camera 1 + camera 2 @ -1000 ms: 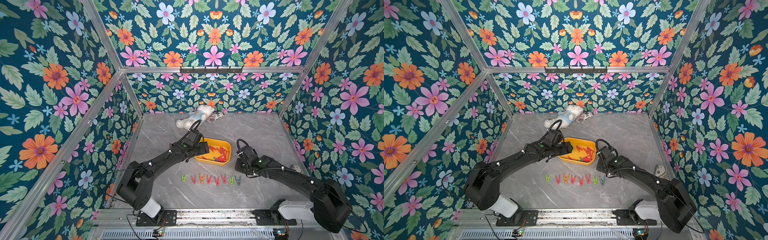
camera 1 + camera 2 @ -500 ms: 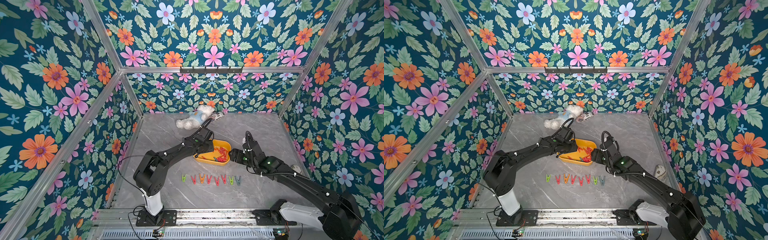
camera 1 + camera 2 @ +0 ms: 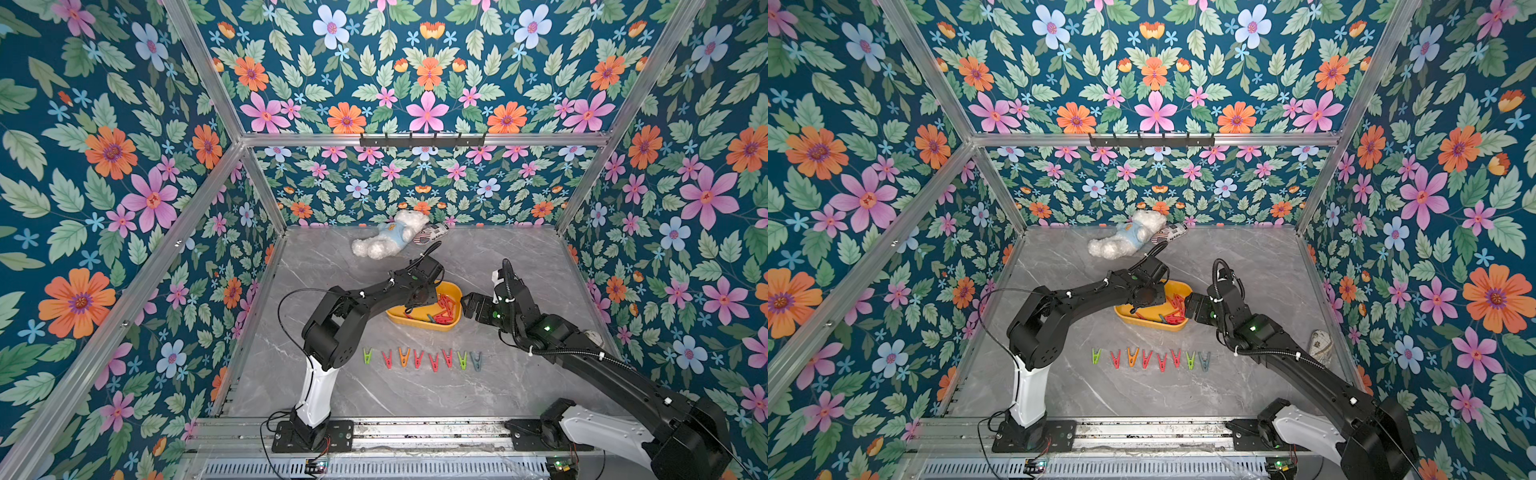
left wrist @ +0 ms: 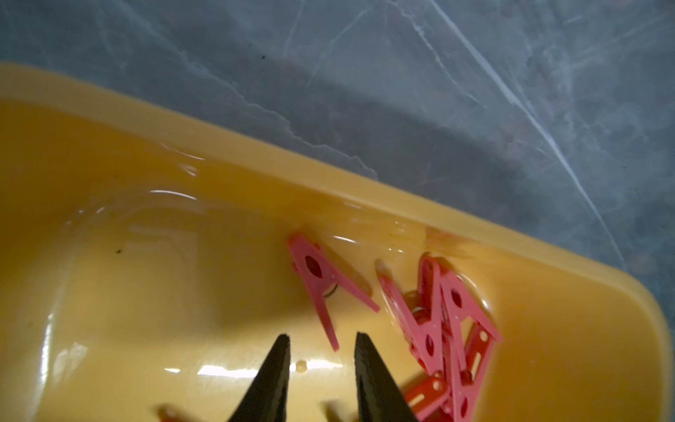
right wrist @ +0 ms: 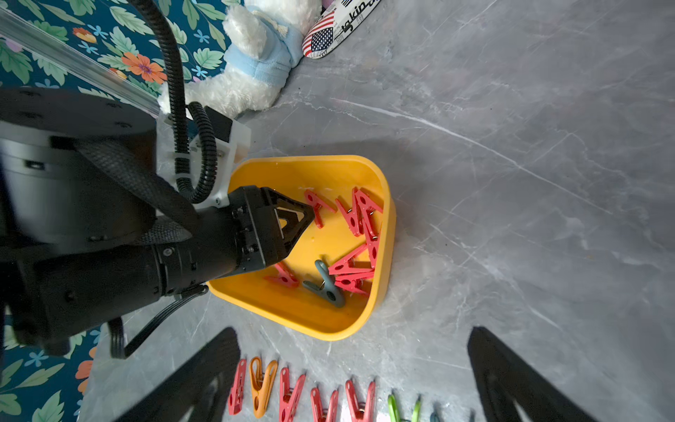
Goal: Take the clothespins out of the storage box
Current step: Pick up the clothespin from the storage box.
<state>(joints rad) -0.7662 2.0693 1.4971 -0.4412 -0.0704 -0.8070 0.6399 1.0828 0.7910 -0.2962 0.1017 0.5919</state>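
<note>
Left gripper [image 4: 321, 341]: 2 black jaws narrowed but apart, down inside the box, clamping nothing.
Storage box [image 5: 387, 255]: shallow yellow plastic tray with rounded corners, lying under and around the left jaws and beyond the right jaws' tips.
Nearest clothespin [image 4: 321, 288]: red plastic A-shaped peg, flat on the box floor just ahead of the left jaws. Its long axis runs roughly along their reach, nose pointing away, 1 leg end at the mouth of their gap.
Pile [image 4: 449, 329]: more red pegs criss-crossed beside the left jaws against the box wall, with 1 grey-blue peg [image 5: 325, 285].
Row [image 3: 419, 359]: 8 pegs outside the box on the grey marble-patterned table [image 3: 374, 395]. Their long axes are parallel and their spread legs point toward the box.
Right gripper [image 3: 471, 305]: jaws spread wide and empty, just beside the box's end.
</note>
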